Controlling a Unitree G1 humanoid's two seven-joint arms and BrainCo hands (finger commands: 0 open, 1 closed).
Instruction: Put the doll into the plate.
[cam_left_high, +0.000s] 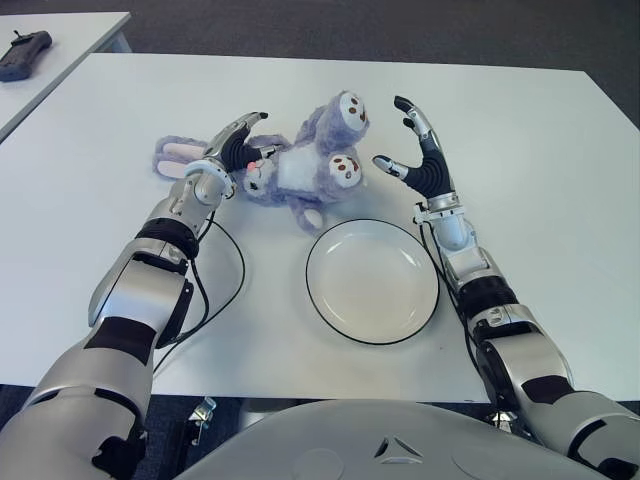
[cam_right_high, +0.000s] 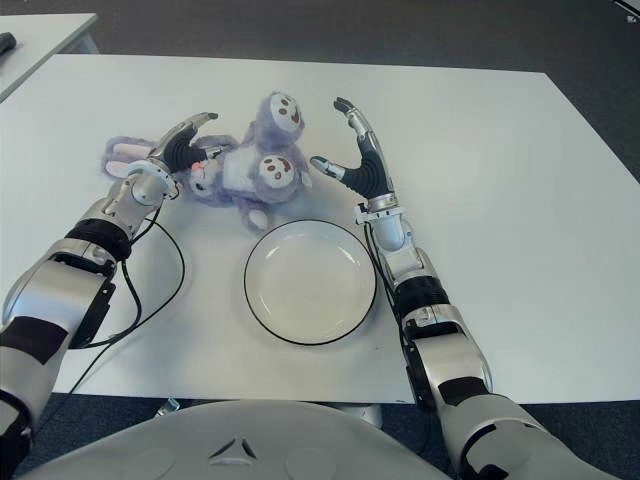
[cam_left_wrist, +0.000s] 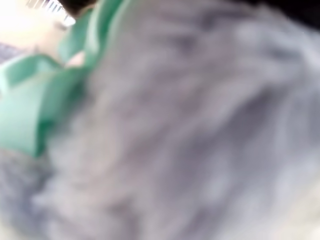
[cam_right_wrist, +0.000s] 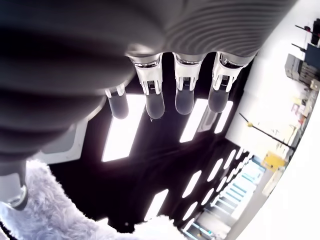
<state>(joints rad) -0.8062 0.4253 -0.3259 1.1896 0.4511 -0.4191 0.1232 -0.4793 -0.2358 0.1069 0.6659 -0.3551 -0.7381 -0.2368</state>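
Note:
A purple plush doll (cam_left_high: 300, 165) lies on its back on the white table (cam_left_high: 530, 180), just behind the empty white plate (cam_left_high: 372, 285). Its long ears point left and its feet point right. My left hand (cam_left_high: 240, 145) is at the doll's head, with its fingers stretched over the face; the left wrist view is filled with purple fur (cam_left_wrist: 200, 125). To the right of the doll's feet, my right hand (cam_left_high: 405, 140) stands upright and open. Its fingers (cam_right_wrist: 155, 100) are spread, and its thumb reaches toward the lower foot without closing on it.
A black cable (cam_left_high: 237, 270) loops on the table beside my left forearm. A second table at the far left carries a dark remote (cam_left_high: 22, 55). The table's right half is bare.

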